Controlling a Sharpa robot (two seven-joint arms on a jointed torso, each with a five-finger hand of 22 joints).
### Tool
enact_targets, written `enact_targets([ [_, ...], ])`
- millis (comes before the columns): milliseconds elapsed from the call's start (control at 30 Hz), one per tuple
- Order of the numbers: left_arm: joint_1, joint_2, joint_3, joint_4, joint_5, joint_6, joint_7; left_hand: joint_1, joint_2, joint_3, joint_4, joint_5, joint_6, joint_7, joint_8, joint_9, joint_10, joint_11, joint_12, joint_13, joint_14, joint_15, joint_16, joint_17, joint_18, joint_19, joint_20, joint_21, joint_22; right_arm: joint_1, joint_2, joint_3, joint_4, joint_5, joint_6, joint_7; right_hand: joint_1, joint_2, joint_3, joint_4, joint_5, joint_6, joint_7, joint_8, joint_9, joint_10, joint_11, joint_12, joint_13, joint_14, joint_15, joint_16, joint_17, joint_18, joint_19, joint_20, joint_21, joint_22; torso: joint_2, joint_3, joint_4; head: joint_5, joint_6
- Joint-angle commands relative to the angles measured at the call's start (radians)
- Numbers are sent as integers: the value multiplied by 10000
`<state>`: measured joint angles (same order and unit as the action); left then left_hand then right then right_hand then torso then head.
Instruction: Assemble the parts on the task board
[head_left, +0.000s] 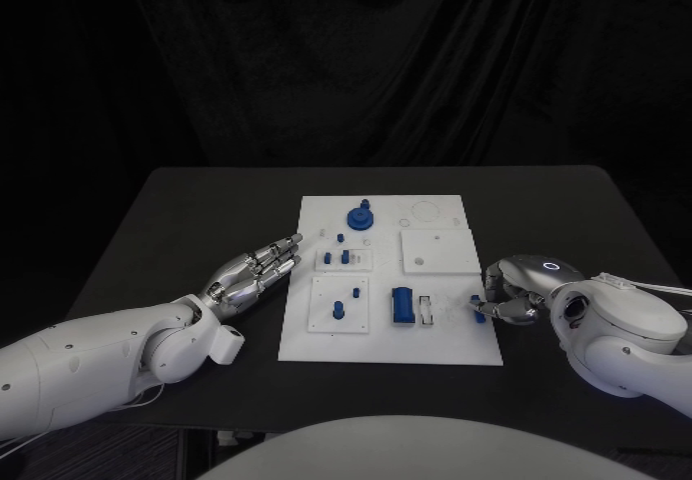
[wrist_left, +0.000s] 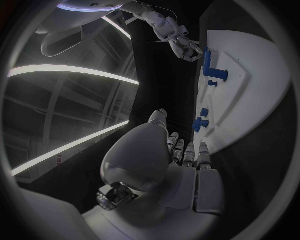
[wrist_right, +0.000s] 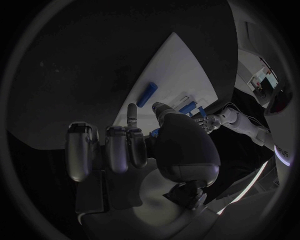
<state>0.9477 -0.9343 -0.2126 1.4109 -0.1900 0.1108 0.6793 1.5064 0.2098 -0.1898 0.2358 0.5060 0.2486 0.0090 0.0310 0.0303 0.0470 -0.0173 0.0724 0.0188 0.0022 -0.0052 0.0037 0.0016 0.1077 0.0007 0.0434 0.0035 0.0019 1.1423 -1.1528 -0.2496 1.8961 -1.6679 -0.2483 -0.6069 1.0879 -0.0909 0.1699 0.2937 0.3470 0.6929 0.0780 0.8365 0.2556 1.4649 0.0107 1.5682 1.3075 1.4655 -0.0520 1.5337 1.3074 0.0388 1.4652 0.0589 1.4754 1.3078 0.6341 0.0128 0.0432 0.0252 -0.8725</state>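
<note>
The white task board lies mid-table. On it stand a round blue part, small blue pegs and another peg; a blue cylinder lies beside a pale slot piece. My right hand sits at the board's right edge and holds nothing yet; a small blue part lies on the board beyond its fingertips in the right wrist view. My left hand lies off the board's left edge, fingers stretched out and holding nothing. The left wrist view shows the left hand beside the board.
The black table runs bare around the board, with dark curtain behind. A raised white square plate sits on the board's right half. The right hand shows across the board in the left wrist view.
</note>
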Motion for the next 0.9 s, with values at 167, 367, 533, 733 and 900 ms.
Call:
enact_targets([
  [167,-12,27,9,-15,48,134,553,80,-6,63,-21,38,6,58,5,14,9,56,53,11,-22,68,-37,-16,123,0,87,-26,0,-169,147,4,-74,-203,165,-178,-34,59,146,-26,169,10,-15,-17,61,1059,-75,25,2633,899,-103,-1,1860,-121,661,-116,-81,2282,-8,-14,16,-27,-2],
  [367,-13,43,9,-32,48,166,524,88,-1,85,-44,48,10,75,6,14,10,78,54,11,-22,85,-37,-16,128,1,107,-26,1,-312,339,4,-236,-204,207,-120,243,67,374,-53,951,-91,-7,-144,148,1059,-79,25,2633,885,-113,-27,1806,-112,634,-134,-114,2267,-10,-4,23,-47,-2],
  [533,-13,42,9,-36,48,188,502,92,5,101,-57,53,9,87,6,14,13,91,59,12,-22,99,-37,-16,130,4,121,-23,8,-465,495,4,-419,-204,211,-44,454,94,718,-57,2193,-150,38,-403,176,1059,-48,25,2633,867,-89,-67,1722,-95,597,-116,-174,2244,-6,-4,19,-5,-2],
  [733,-15,43,9,-45,48,219,465,98,18,143,-91,58,10,118,7,15,40,142,94,20,-22,125,-37,-16,137,7,155,-20,13,-560,644,5,-568,-204,205,45,831,8,1195,-192,3640,-42,68,-725,154,1059,-27,25,2633,857,-73,-88,1677,-89,582,-99,-191,2236,-8,-9,10,2,-2],
  [900,-18,54,9,-49,48,242,443,99,26,171,-113,62,34,157,11,18,60,181,121,26,-22,134,-37,-16,143,8,170,-19,16,-585,742,6,-614,-62,236,98,1167,-122,1506,-411,4389,47,86,-849,199,1059,-16,25,2633,851,-65,-102,1646,-85,571,-92,-206,2229,-8,-5,21,-3,-2],
])
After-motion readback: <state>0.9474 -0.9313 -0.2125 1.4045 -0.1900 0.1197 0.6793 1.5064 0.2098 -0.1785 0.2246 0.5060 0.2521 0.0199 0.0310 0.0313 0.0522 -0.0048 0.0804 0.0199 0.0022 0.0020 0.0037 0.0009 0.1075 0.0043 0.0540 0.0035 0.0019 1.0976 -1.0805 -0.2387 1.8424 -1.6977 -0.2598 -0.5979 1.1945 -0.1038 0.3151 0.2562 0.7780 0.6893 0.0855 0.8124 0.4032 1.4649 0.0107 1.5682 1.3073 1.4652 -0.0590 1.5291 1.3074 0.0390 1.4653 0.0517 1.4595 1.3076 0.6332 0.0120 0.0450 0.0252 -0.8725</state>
